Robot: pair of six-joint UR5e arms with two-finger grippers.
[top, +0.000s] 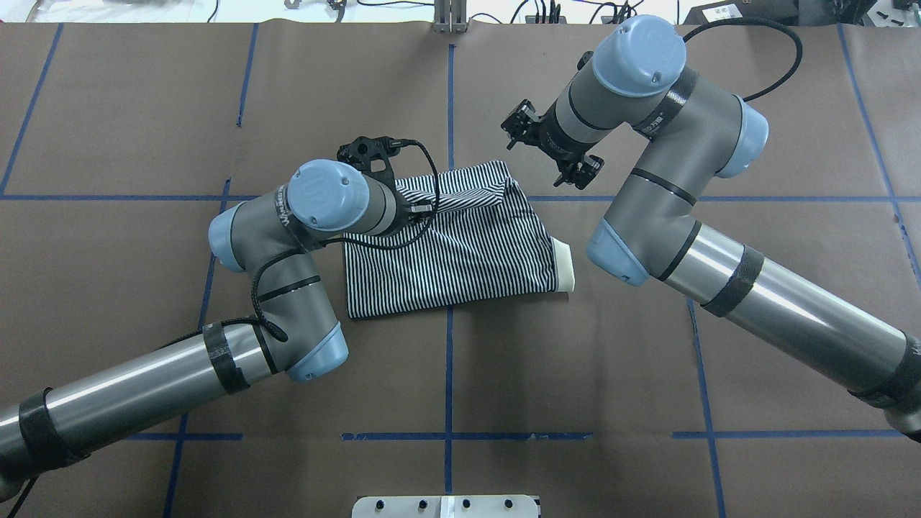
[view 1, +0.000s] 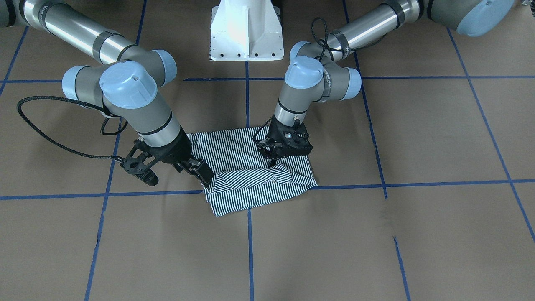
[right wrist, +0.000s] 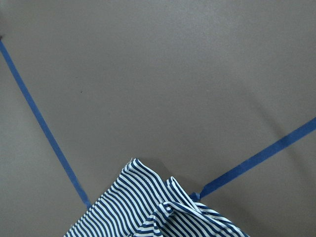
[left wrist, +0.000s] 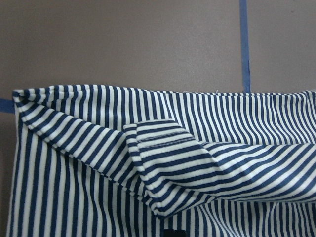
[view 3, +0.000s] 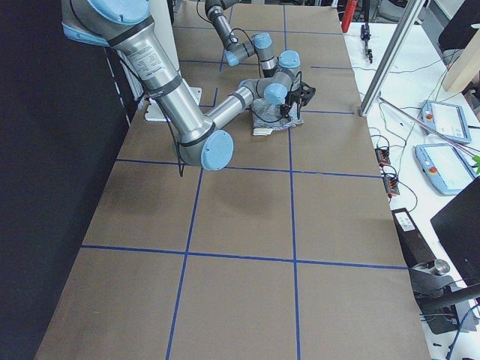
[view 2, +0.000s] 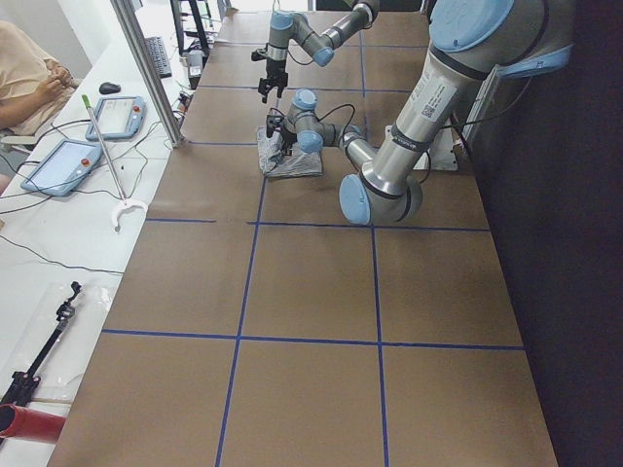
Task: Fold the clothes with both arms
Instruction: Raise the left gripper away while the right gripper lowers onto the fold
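Observation:
The striped polo shirt [view 1: 246, 167] lies folded into a rough rectangle on the brown table; it also shows in the overhead view [top: 460, 244], with its cream collar [top: 565, 263] sticking out at one end. My left gripper [view 1: 272, 162] points down onto a raised fold of the shirt's far part and looks shut on it; the left wrist view shows that bunched fold [left wrist: 168, 168] close up. My right gripper [view 1: 204, 172] hangs tilted at the shirt's other far corner, jaws apart, holding nothing. The right wrist view shows that corner [right wrist: 143, 202].
The white pedestal base [view 1: 245, 31] stands behind the shirt. Blue tape lines [view 1: 250, 234] cross the table. In the side view, tablets [view 2: 73, 161] and cables lie on a white bench beside the table, where a person [view 2: 24, 78] sits.

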